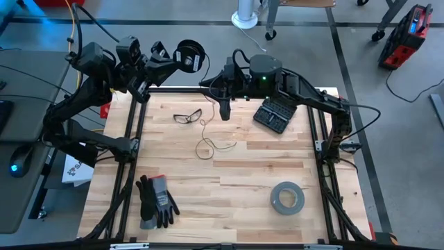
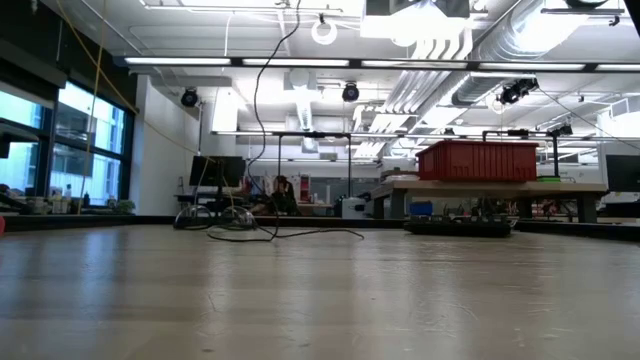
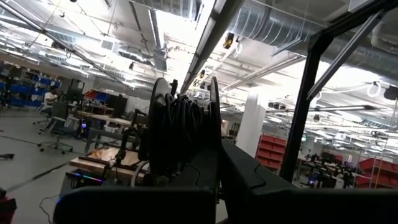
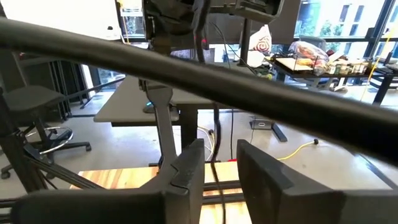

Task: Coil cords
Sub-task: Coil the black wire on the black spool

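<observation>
Small round black spool clamped in left end effector, raised past table's far edge. Thin dark wire-like cord trails onto table. Right end effector fingers slightly apart around cord. Best wound with steady tension, avoiding snags.

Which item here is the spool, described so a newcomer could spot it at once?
In the high view, look past the table's far edge at the left side, where the left gripper is raised. The spool is the small round black reel clamped there, with a thin cord trailing down to loops on the wood. Unlike the grey tape roll lying flat near the front, it is black and held off the table.
</observation>
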You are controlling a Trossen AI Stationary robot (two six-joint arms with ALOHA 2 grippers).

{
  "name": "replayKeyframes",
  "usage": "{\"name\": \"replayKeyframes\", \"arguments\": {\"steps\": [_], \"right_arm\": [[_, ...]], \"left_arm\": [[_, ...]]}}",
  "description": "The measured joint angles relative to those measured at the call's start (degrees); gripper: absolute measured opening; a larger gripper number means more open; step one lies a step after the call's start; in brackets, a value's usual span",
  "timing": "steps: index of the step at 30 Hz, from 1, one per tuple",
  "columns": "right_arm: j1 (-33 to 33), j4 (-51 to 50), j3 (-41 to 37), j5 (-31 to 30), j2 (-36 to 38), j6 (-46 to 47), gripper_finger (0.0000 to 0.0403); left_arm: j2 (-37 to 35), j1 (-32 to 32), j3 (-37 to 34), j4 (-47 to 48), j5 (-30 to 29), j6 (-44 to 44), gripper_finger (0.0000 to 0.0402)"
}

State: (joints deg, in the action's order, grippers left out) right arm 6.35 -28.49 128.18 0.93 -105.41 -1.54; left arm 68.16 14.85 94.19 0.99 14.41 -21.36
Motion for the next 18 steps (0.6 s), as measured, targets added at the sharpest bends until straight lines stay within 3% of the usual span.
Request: {"name": "replayKeyframes", "arguments": {"steps": [11,18], "right_arm": [[0.0,0.0,0.0,0.0,0.0,-0.8,0.0005],[-3.7,10.8,0.1,1.1,-2.5,-2.0,0.0001]], "left_arm": [[0.0,0.0,0.0,-1.6,-0.1,-0.2,0.0001],[2.5,-0.7,0.1,-4.5,-2.3,-15.3,0.0001]]}}
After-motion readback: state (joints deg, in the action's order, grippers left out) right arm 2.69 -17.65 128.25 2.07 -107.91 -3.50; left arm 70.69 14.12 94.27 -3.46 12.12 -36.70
